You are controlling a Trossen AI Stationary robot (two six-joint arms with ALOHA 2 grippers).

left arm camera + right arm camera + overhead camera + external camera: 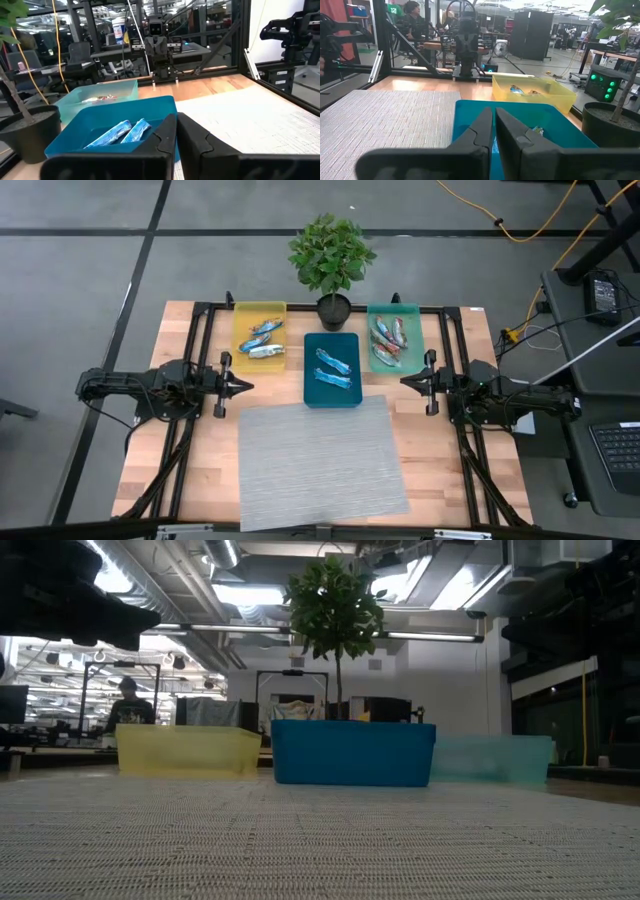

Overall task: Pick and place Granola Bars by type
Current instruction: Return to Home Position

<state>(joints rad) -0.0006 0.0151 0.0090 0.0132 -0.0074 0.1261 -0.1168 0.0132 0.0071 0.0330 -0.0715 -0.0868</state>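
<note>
I see left gripper (246, 386) and right gripper (404, 382) at opposite tabletop (200, 470) sides, fingers clenched on nothing. Granola bars (333, 378) lie in yellow tray (258, 312), blue tray (330, 340), teal tray (410, 315).

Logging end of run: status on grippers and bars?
Left gripper shut, right gripper shut, both at table sides. Granola bars all in trays. Mat bare.

Only one marking can be made out: white figures that seem to read "12" on a green sign (395, 9), seen far back in the right wrist view. Print on the granola bars (333, 370) is too small to be read.
</note>
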